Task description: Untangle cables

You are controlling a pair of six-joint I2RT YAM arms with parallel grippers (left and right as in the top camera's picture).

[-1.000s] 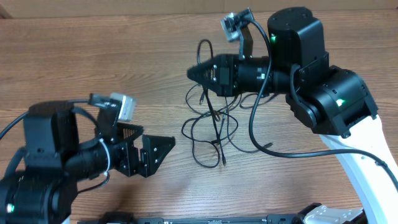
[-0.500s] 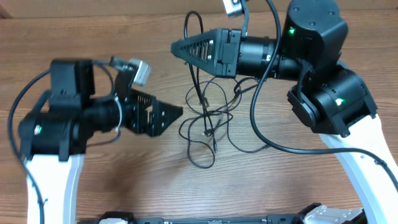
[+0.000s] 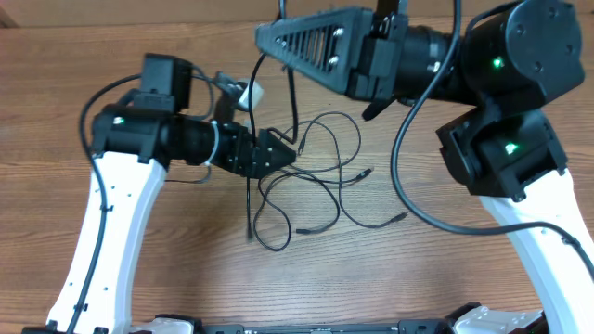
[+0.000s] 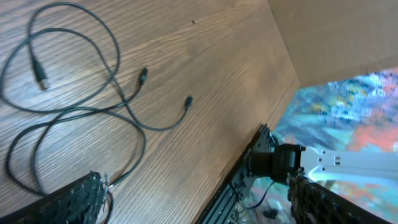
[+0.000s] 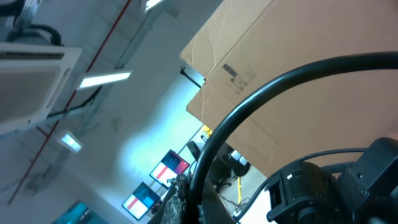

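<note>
Clearly, we see our left gripper [image 3: 283,153] wide open above the left edge of the cables [image 3: 320,176] sprawled on the table [image 3: 418,278], while our raised right gripper [image 3: 264,39] is clamped on one strand.

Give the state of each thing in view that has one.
Thin black metal-tipped cables: loosely tangled on the wooden table, one strand lifted.
Left black two-finger pincer: open wide, well above the tangle.
Right black two-finger pincer: shut on a cable strand, raised.

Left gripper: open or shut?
Open: the black left gripper has its fingers wide apart in the left wrist view.
</note>
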